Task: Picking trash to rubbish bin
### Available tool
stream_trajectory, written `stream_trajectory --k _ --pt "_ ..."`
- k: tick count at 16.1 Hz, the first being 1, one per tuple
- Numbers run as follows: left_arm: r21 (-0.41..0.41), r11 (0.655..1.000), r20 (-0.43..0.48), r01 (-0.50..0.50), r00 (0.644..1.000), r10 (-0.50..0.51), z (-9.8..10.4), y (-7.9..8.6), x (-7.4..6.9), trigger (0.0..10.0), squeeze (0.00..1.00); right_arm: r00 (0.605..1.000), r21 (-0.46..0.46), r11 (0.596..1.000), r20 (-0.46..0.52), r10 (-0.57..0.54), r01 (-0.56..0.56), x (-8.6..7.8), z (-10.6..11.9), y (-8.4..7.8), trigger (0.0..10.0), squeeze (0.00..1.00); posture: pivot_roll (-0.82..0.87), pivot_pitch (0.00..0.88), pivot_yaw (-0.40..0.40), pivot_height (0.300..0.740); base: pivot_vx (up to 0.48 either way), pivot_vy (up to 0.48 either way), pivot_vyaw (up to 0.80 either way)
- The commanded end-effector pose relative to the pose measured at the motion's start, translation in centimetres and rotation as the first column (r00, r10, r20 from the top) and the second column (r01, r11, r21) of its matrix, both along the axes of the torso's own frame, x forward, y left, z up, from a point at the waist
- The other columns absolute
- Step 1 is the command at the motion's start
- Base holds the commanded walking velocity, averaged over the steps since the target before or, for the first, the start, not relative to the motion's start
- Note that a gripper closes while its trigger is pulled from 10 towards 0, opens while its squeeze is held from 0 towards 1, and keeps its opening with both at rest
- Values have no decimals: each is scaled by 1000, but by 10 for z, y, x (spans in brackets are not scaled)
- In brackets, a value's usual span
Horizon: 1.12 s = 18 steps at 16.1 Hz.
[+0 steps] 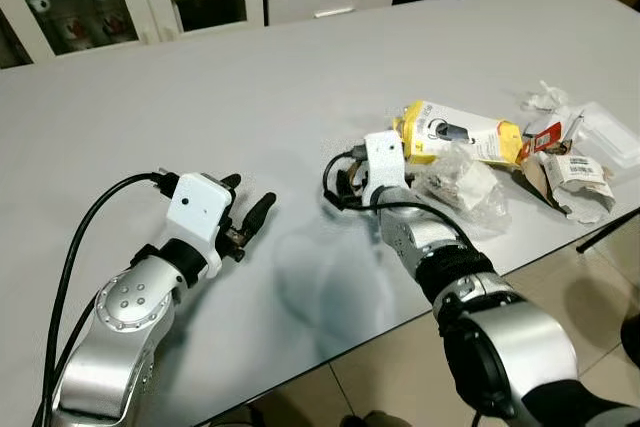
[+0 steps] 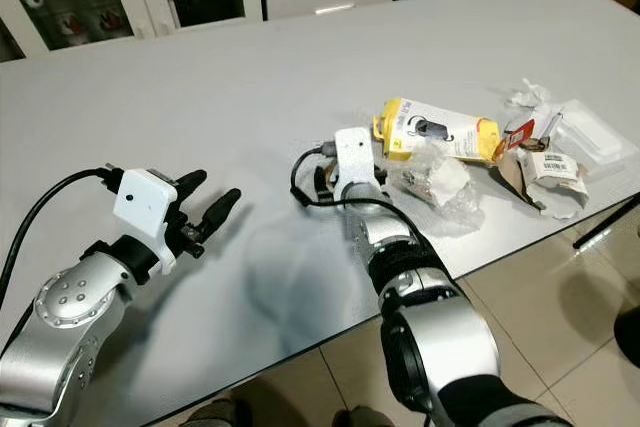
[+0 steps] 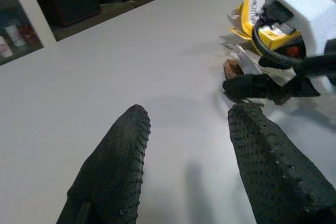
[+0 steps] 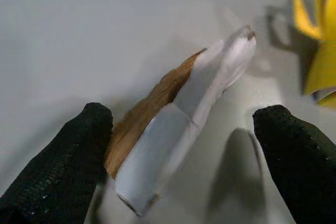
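**Brown-and-white scrap sits between open fingers, nothing pinched yet**

Brown on one face, pale and taped on the other, that folded torn cardboard scrap (image 4: 176, 124) lies on the table (image 1: 250, 97) right between your right hand's (image 4: 181, 145) fingers, which are spread wide, one rubbery pad (image 4: 68, 150) touching or nearly touching its brown edge, the other well off it. It's folded and stands up off the table, so your risk is plain: close from here and the near pad may shove it sideways on that smooth grey top. Come in low and centred, I'd say.

Out from there, the yellow package (image 1: 455, 132) lies just beside your wrist, glossy card. Next to it a crinkled clear plastic bag (image 1: 465, 187), light and springy, likely to snag and drag along. Further right, crumpled white paper (image 1: 545, 97), a labelled wrapper (image 1: 580, 175) and a clear plastic tray (image 1: 610, 137) near the table's edge.

Your left hand (image 1: 250, 217) hovers over bare table, fingers parted, holding nothing.
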State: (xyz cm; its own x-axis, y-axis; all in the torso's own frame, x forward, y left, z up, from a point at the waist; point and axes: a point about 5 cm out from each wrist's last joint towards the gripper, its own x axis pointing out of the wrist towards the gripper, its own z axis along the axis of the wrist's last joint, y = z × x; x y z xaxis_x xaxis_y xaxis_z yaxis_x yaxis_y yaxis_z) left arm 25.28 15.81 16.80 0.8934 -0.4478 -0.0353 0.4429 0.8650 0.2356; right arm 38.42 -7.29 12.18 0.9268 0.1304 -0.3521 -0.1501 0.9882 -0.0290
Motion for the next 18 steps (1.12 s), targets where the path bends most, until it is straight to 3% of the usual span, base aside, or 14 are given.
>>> stream_trajectory --k 1,4,5,6,7,18 --pt "-1 999 5 42 999 -42 5 -2 -2 10000 0 1000 17 999 -5 -30 31 2 1 -3 10000 0 25 168 -48 740 0 0 0" --pt "-6 998 -8 69 998 -69 5 -4 -2 10000 0 999 23 999 -37 -27 27 0 -5 -2 10000 0 22 160 -40 740 0 0 0" --pt "-22 997 -9 76 997 -76 5 -5 -1 10000 0 999 20 999 -37 -23 24 -1 -6 -2 8078 0 22 160 -39 740 0 0 0" --pt "-59 994 -14 96 995 -97 6 -8 -2 10000 0 999 24 1000 -40 -19 20 -2 -7 -1 2157 0 17 152 -37 740 0 0 0" --pt "-63 990 -21 128 991 -130 6 -11 -2 10000 0 999 43 999 -44 -20 22 -2 -8 0 0 0 18 146 -39 740 0 0 0" --pt "-51 987 -18 153 988 -154 4 -14 2 10000 0 1000 69 998 -10 -3 4 0 -3 1 0 0 17 107 -43 740 0 0 0"
